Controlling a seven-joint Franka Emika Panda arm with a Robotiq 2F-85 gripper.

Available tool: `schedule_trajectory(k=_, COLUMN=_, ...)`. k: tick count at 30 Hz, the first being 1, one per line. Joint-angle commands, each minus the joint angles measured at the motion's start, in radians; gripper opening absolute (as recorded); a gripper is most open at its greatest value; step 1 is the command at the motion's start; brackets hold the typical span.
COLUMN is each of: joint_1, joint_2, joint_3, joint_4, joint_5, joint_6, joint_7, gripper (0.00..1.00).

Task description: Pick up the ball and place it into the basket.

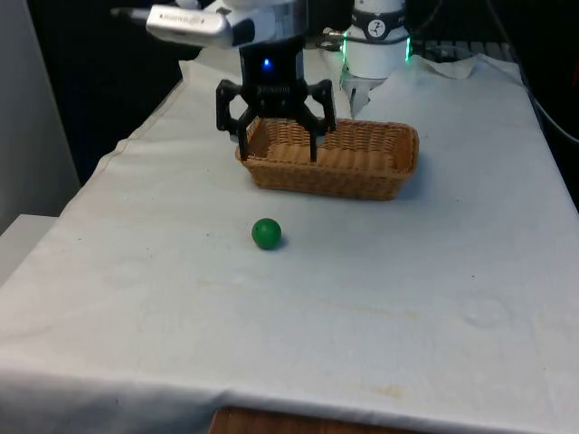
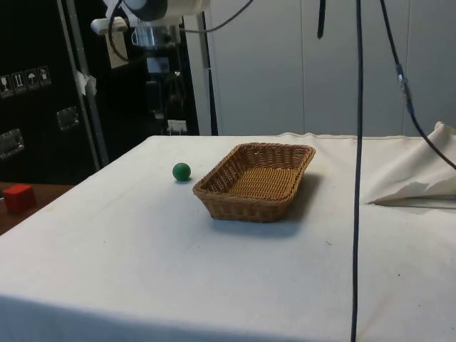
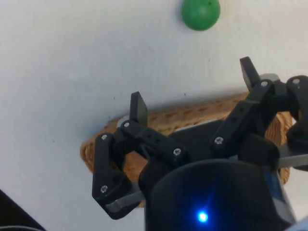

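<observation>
Here your gripper (image 1: 279, 145) hangs above the cloth in front of the basket, pointing straight down with its fingers (image 3: 138, 107) spread wide and empty. The green ball (image 1: 266, 233) sits on the white cloth (image 1: 362, 298), apart from the basket's near side.

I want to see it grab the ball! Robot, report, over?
Gripper open, empty, up above the cloth. Ball on the cloth, apart from the basket, untouched. Nothing in the way.
</observation>
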Motion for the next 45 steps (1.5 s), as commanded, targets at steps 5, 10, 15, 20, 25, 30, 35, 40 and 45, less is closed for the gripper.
schedule_trajectory(k=5, joint_1=-0.017, joint_2=0.058, joint_3=0.002, joint_4=0.027, joint_5=0.044, joint_6=0.015, joint_7=-0.024, gripper=1.0)
schedule_trajectory(k=10, joint_1=-0.023, joint_2=0.1, joint_3=-0.01, joint_4=0.043, joint_5=0.086, joint_6=0.022, joint_7=-0.053, gripper=1.0)
schedule_trajectory(k=15, joint_1=-0.028, joint_2=0.127, joint_3=-0.017, joint_4=0.055, joint_5=0.116, joint_6=0.023, joint_7=-0.073, gripper=1.0)
schedule_trajectory(k=20, joint_1=-0.027, joint_2=0.174, joint_3=-0.021, joint_4=0.091, joint_5=0.141, joint_6=0.022, joint_7=-0.076, gripper=1.0)
schedule_trajectory(k=25, joint_1=-0.028, joint_2=0.21, joint_3=-0.025, joint_4=0.121, joint_5=0.155, joint_6=0.02, joint_7=-0.078, gripper=1.0)
schedule_trajectory(k=30, joint_1=-0.032, joint_2=0.238, joint_3=-0.026, joint_4=0.135, joint_5=0.167, joint_6=0.019, joint_7=-0.081, gripper=1.0)
schedule_trajectory(k=35, joint_1=-0.04, joint_2=0.254, joint_3=-0.026, joint_4=0.141, joint_5=0.171, joint_6=0.016, joint_7=-0.086, gripper=1.0)
schedule_trajectory(k=40, joint_1=-0.047, joint_2=0.272, joint_3=-0.024, joint_4=0.142, joint_5=0.176, joint_6=0.019, joint_7=-0.094, gripper=1.0)
schedule_trajectory(k=45, joint_1=-0.048, joint_2=0.288, joint_3=-0.026, joint_4=0.146, joint_5=0.187, joint_6=0.021, joint_7=-0.1, gripper=1.0)
